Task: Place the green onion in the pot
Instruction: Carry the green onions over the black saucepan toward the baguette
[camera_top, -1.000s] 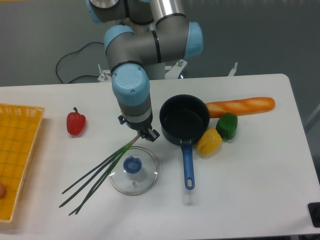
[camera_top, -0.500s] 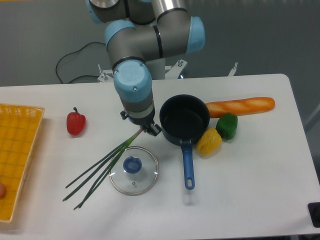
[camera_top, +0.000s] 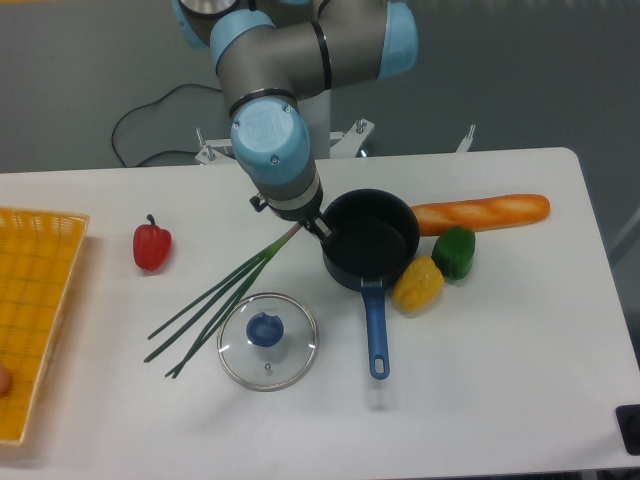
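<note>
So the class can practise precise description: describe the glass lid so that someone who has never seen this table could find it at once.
Start at the dark pot with the long blue handle near the table's middle. Left of that handle, lying flat by itself, is the glass lid. It is the only clear round thing, with a blue knob at its centre, and the green onion tips lie just to its left.
</note>
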